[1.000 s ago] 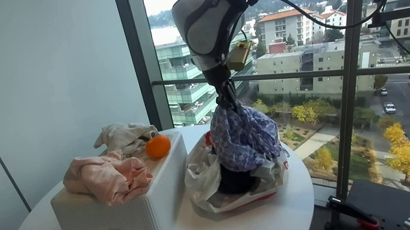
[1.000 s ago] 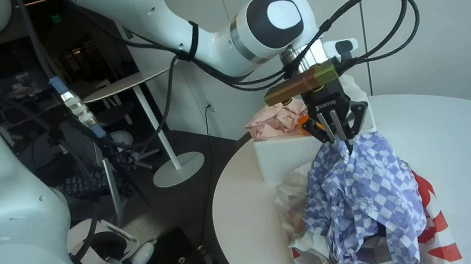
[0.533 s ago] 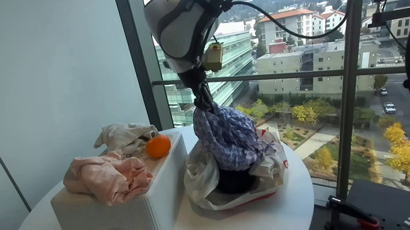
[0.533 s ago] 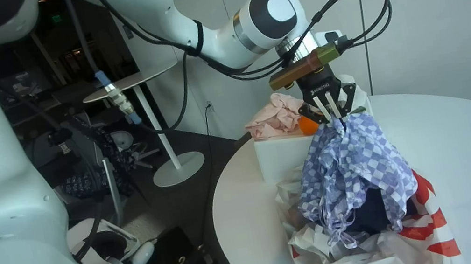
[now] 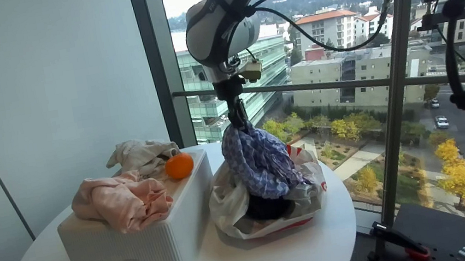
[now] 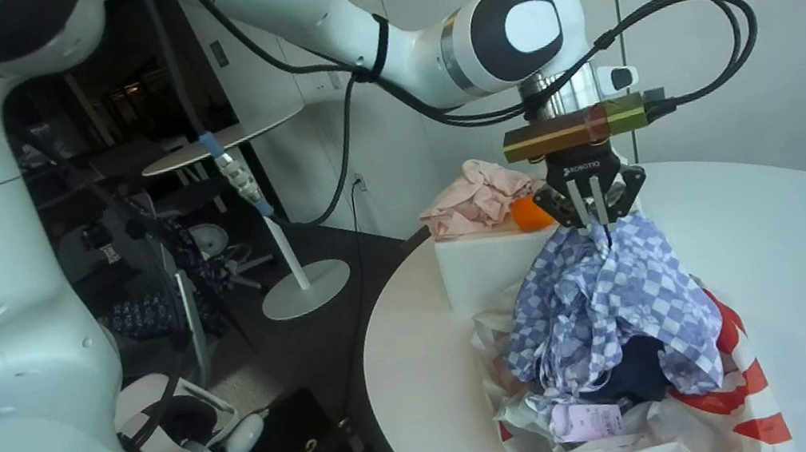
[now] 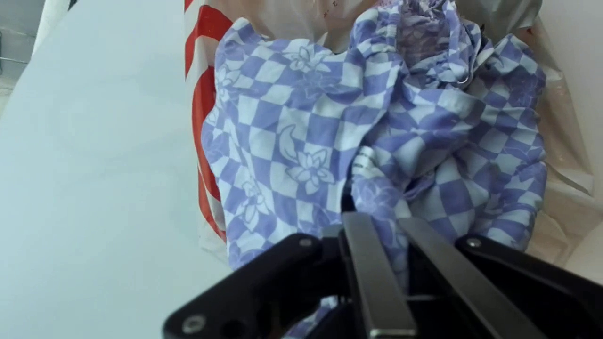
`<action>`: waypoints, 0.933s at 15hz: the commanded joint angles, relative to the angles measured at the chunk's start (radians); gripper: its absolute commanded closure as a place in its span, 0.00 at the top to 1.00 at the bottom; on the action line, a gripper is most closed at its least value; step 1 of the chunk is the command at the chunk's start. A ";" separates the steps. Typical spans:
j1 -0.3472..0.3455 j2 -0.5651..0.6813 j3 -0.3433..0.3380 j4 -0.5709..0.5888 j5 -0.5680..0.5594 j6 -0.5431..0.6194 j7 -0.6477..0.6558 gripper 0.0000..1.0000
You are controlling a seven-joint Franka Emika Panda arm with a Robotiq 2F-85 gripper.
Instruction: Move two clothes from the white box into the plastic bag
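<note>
Checked garment (image 6: 614, 306) now slightly lower, clamped in end effector (image 6: 593, 222), partly hiding dark garment (image 5: 268, 209) in plastic bag (image 5: 229, 205)

Between jaws: checked garment (image 6: 609, 298), wrinkled matt cloth | below jaws: dark garment (image 6: 640, 372), matt cloth; bag (image 5: 231, 208), thin crinkled plastic, faintly glossy | to one side of jaws: box (image 5: 153, 246), ribbed matt plastic

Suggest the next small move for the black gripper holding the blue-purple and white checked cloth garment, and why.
Probably lower the gripper slightly: it pinches the top of the checked garment over the crinkly whitish plastic bag with red print, where a dark navy garment lies, but much of the checked fabric stands above the bag's rim.
</note>
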 commanded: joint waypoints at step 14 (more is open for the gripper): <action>-0.138 0.281 0.022 -0.035 0.134 0.184 -0.106 0.03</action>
